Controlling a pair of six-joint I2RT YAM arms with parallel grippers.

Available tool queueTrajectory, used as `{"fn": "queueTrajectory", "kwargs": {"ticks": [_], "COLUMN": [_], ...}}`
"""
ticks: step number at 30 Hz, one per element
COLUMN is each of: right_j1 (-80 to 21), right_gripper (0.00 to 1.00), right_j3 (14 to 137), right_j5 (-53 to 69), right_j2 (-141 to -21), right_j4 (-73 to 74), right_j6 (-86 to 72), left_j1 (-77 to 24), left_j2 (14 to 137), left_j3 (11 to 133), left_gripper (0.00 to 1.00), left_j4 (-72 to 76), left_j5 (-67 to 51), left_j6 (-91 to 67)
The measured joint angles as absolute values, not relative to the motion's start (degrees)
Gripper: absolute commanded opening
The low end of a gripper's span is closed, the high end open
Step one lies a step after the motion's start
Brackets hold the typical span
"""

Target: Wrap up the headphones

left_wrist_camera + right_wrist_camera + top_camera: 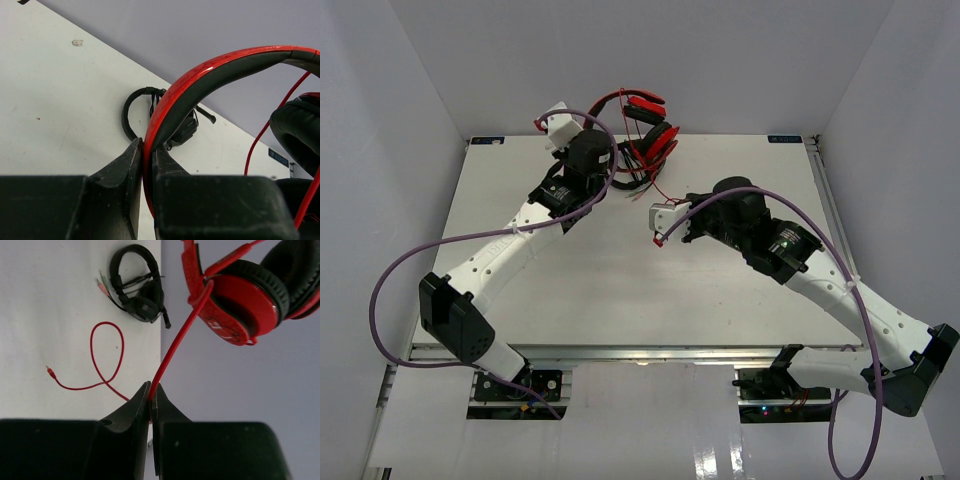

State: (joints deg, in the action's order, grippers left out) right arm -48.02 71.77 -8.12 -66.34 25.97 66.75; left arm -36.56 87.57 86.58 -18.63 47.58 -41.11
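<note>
Over white table [600,290], clamps headband [200,75] of headphones [650,140] in left gripper [148,147], pinches cable [180,340] in right gripper [151,390]; seems barely wound, plug end [48,370] loose.

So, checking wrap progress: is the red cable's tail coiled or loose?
Loose: past the right claw, the cable hangs in one open loop in the air, plug free.

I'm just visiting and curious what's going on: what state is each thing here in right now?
Red headphones: held in the air by the headband.
Red cable: pinched taut, loose end dangling in the air.
Black headphones: lying on the table, apart from both tools.
Left tool: shut on the headband.
Right tool: shut on the cable.
</note>
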Motion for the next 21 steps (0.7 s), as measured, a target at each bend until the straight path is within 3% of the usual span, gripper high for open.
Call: {"fn": "queueTrajectory", "kwargs": {"ticks": [21], "right_j1": [-43.6], "right_gripper": [0.09], "right_j3": [75.6], "right_j5": [-13.0], "right_j2": [-70.8], "right_j4": [22.1], "right_j6": [72.1], "left_j1": [-36.5], "left_j2": [86.3], "left_j3": [72.2], "left_gripper": [0.00], "left_j4": [-15.3], "left_j5": [27.0], "left_j6": [-30.4]}}
